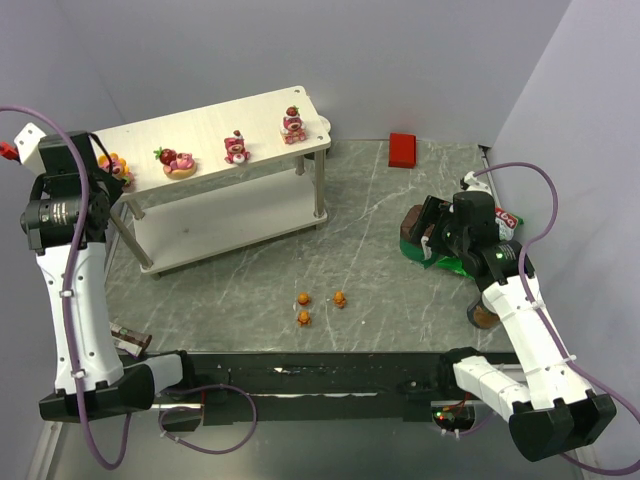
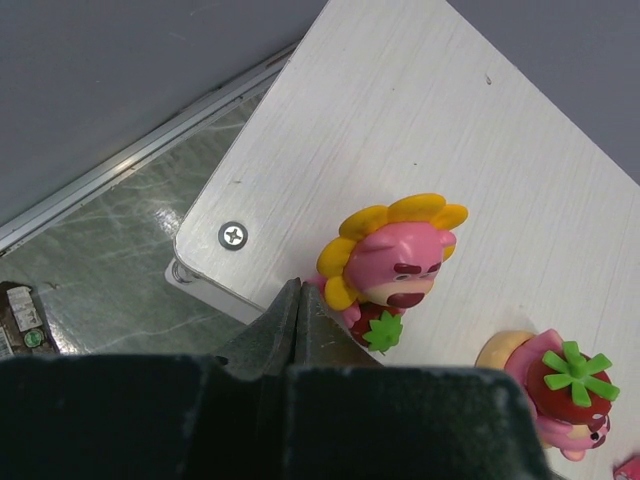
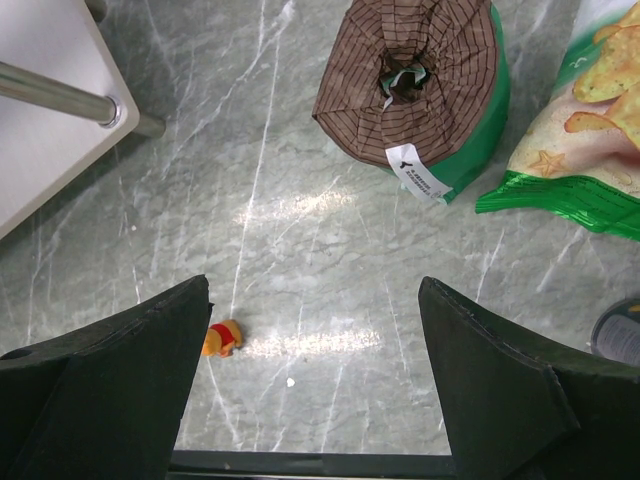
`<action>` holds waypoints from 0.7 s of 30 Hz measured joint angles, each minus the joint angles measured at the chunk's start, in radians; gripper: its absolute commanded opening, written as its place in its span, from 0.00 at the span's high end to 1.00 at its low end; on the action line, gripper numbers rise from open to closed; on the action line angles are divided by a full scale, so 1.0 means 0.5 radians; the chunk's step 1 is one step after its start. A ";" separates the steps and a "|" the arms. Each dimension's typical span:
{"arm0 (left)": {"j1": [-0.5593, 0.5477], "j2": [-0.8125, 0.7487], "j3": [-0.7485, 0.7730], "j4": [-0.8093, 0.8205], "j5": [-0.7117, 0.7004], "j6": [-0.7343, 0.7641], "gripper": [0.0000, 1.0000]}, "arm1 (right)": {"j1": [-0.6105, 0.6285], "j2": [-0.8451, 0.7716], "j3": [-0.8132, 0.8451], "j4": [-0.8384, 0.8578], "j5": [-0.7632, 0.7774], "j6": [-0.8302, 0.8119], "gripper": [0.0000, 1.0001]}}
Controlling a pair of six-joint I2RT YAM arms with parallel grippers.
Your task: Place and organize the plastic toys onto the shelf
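The shelf [image 1: 262,113] stands at the back left. On its top board are three pink-red strawberry bears [image 1: 178,160] [image 1: 237,147] [image 1: 293,125] and the flower-faced toy [image 1: 115,166] at the left end. My left gripper [image 2: 298,287] is shut and empty, its tip just left of the flower-faced toy [image 2: 393,258] over the board's corner [image 2: 430,120]. Three small orange bears [image 1: 304,298] [image 1: 340,298] [image 1: 302,318] lie on the table. My right gripper [image 3: 312,285] is open above the table, with one orange bear [image 3: 222,338] by its left finger.
A red block [image 1: 402,149] lies at the back. A brown-and-green cylinder [image 3: 415,85] and a chips bag [image 3: 580,120] lie under the right arm, with a can [image 3: 618,335] nearby. A shelf leg [image 3: 55,95] and the lower board [image 3: 40,150] are at the right wrist view's left.
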 measured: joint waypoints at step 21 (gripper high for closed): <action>0.078 -0.015 -0.053 0.070 0.091 -0.001 0.99 | 0.000 0.008 0.001 0.000 0.010 -0.001 0.09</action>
